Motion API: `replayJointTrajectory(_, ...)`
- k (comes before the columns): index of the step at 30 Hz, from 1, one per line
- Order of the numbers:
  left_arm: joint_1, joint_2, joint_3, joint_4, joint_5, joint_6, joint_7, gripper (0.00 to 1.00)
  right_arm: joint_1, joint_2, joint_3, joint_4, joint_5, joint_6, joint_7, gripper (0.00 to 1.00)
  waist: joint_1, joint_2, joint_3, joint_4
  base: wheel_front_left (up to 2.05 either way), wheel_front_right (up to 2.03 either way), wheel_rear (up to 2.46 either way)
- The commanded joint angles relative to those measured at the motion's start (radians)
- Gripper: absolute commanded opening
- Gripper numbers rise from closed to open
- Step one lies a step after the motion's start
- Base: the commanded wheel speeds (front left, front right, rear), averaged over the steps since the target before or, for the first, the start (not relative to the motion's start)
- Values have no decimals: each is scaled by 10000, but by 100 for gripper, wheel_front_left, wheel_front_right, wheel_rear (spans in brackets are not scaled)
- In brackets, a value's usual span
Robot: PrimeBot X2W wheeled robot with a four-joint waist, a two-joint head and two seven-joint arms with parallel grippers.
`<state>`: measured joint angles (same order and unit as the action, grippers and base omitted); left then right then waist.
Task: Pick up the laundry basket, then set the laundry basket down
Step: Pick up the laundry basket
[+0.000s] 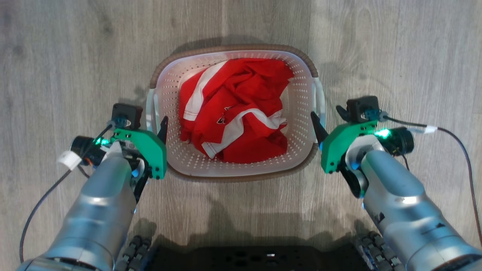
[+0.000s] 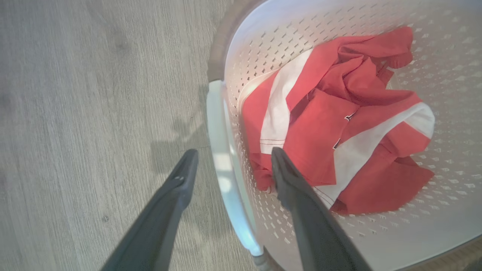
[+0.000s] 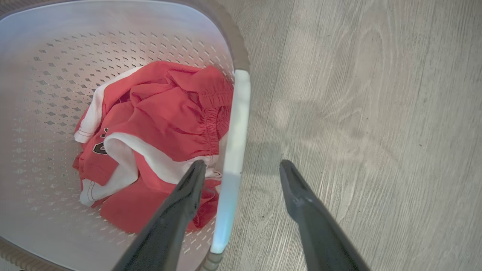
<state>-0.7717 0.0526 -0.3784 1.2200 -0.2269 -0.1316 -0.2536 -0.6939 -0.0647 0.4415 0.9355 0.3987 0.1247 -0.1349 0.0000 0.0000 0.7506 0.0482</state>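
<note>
The laundry basket (image 1: 233, 49) stands on the floor in the middle of the head view, white and perforated with a brown rim. A crumpled red and white garment (image 1: 237, 109) lies inside. My left gripper (image 1: 154, 122) is open and straddles the basket's left handle (image 2: 220, 143), one finger inside the basket and one outside, as the left wrist view shows (image 2: 233, 151). My right gripper (image 1: 327, 113) is open too and straddles the right handle (image 3: 237, 124) in the same way (image 3: 243, 163). Neither pair of jaws has closed on its handle.
Grey wood-look floor (image 1: 395, 56) lies all around the basket. My dark wheeled base (image 1: 256, 259) sits at the bottom edge of the head view. Black cables (image 1: 467, 158) trail from both wrists.
</note>
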Motion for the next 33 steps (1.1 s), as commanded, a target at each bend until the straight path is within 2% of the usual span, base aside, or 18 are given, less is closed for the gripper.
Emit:
replayJointTrajectory(1, 30, 318, 165, 12, -118, 10, -82, 100, 150, 145, 270, -100, 88, 60, -142, 100, 0, 0, 63, -42, 0, 0, 0)
replayJointTrajectory(33, -345, 361, -635, 307, -1407, 10, -82, 100, -314, 145, 841, 214, 604, 60, -425, 100, 0, 0, 723, -31, 0, 0, 0)
